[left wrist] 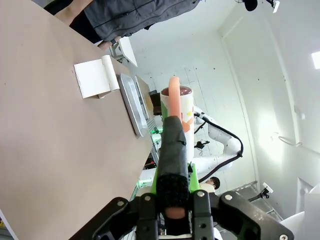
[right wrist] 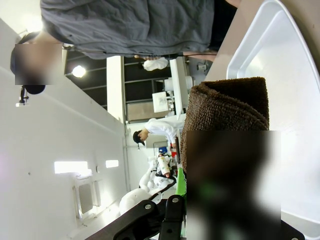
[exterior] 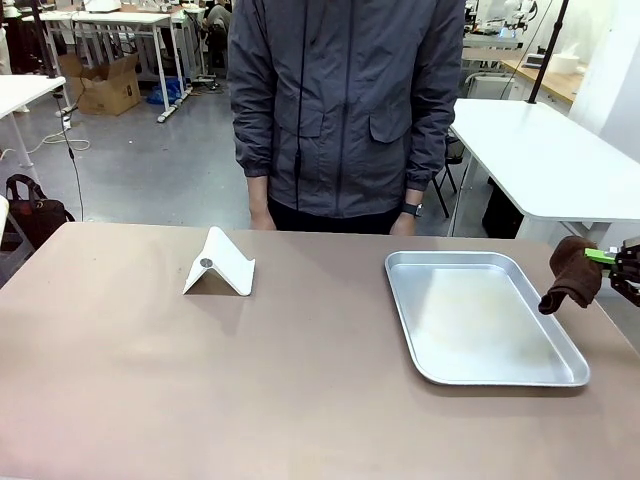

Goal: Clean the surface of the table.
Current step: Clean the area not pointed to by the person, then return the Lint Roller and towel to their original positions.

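The right pincer (exterior: 612, 258) is clamped on a brown cloth (exterior: 572, 274) and hangs at the right edge of the desk (exterior: 200, 380), above its surface. The cloth does not touch the top, so the wiping seems not begun. To the left of this pincer lies a silver tray (exterior: 480, 315), and farther left a white folded stand (exterior: 220, 264). The left pincer (left wrist: 172, 197) is closed on a dark handle with a pink tip (left wrist: 173, 145); the desk lies to its left in its wrist view. The whole surface is left to clean.
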Available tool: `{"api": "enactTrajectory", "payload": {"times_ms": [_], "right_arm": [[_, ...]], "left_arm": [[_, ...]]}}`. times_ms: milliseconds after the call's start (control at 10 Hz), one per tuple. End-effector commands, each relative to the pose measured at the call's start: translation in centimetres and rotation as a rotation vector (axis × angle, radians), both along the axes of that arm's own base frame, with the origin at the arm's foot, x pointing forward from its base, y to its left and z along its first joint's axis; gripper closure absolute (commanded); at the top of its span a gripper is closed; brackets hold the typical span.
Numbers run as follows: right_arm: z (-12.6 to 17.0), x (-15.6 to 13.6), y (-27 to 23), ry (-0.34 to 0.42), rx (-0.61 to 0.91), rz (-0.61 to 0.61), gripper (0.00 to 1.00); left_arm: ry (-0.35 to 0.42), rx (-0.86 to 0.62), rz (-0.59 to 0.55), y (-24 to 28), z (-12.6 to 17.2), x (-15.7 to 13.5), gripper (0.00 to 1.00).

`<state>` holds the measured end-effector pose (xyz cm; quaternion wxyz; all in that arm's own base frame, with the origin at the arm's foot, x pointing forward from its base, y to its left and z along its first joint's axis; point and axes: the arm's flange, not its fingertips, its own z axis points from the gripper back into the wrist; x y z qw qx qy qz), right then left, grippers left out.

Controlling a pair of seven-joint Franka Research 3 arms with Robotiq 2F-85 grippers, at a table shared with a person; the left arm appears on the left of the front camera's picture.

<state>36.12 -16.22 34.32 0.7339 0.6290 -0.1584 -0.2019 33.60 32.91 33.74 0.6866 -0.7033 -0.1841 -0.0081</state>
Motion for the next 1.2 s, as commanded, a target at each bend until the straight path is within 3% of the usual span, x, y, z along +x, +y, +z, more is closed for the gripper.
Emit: {"api": "enactTrajectory", "payload": {"times_ms": [0,900,1100], "right_arm": [[0.6,0.0,-0.1,0.005,-0.004,0.012,0.88],[0.0,0.0,0.0,0.000,0.000,0.000,0.88],[1.9,1.1,1.6,-0.010,-0.027,0.040,0.88]], "left_arm": [[0.006,-0.006,-0.004,-0.2,0.3,-0.4,0.78],[0.005,-0.002,0.000,-0.3,-0.3,0.0,0.78],[-0.003,-0.019,-0.015,-1.2,2.1,0.8,0.78]]}}
